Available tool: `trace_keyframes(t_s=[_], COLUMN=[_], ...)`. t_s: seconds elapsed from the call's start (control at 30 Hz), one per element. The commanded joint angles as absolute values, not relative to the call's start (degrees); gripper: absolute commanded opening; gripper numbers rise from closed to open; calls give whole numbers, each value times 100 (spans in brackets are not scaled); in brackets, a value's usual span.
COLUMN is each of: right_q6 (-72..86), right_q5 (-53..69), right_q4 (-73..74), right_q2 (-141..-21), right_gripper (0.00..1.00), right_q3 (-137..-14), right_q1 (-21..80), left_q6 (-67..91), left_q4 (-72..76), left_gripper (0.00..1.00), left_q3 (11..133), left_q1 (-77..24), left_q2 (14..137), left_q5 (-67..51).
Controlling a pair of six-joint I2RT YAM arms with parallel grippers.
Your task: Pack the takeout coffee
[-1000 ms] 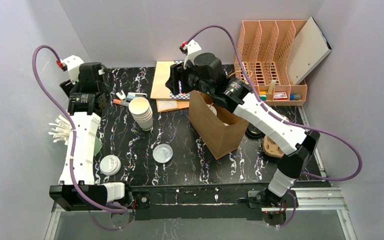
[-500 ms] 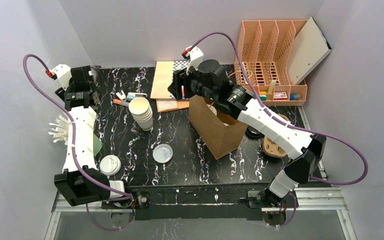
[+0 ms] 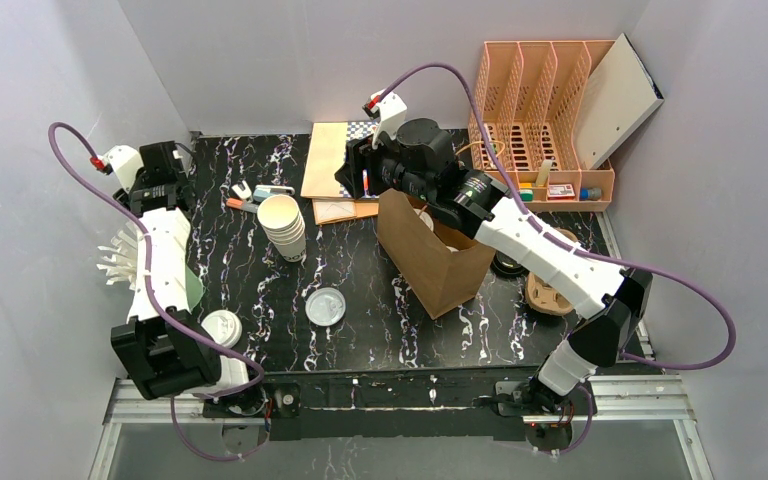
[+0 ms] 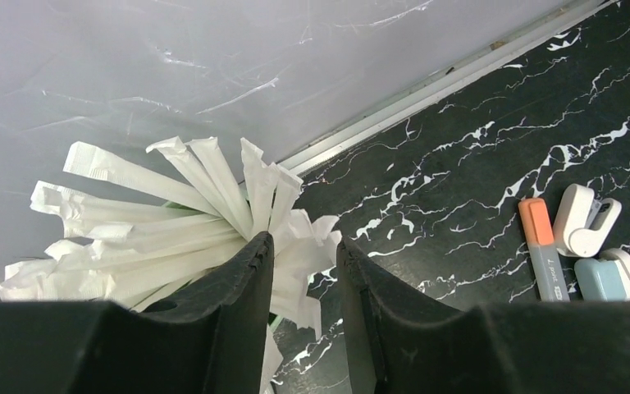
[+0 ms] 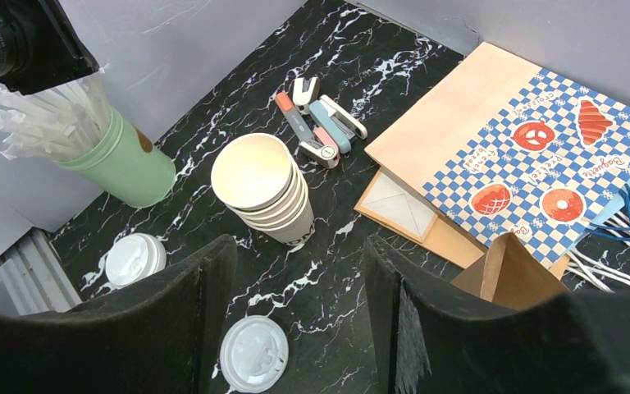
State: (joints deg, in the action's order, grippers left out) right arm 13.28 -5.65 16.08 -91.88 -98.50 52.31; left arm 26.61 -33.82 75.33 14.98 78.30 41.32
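Left arm (image 3: 165,260) has drawn back toward near left and the left gripper (image 4: 303,244) has narrowed over the wrapped straws (image 4: 156,215); only its wrist view shows this, grip unconfirmed. Right gripper (image 5: 299,267) stands wide, empty, at the paper bag's (image 3: 440,270) far edge. Small stack of cup (image 3: 221,328) lids sits near left.
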Motion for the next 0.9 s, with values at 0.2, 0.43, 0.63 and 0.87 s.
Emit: trace_keyframes(t_s=[0.2, 0.43, 0.63, 0.87], right_q6=[1221, 1222, 1241, 1163], right_q5=[-645, -712, -642, -496], right_q4=[1275, 1248, 1247, 1201], right_q2=[-9129, -9089, -9114, -9168], right_gripper=[66, 66, 66, 66], right_q3=[-9968, -9889, -9916, -9926], right_q1=[5269, 5271, 5285, 5308], left_q6=[2698, 2614, 2504, 2333], left_q4=[-3139, -3200, -3451, -3798], left_gripper=[22, 0, 0, 0], left_q3=[7484, 7647, 8220, 9046], left_q1=[1665, 1670, 1670, 1670], left_q2=[8022, 7697, 7341, 7230], left_q5=[4128, 4186, 4193, 4087])
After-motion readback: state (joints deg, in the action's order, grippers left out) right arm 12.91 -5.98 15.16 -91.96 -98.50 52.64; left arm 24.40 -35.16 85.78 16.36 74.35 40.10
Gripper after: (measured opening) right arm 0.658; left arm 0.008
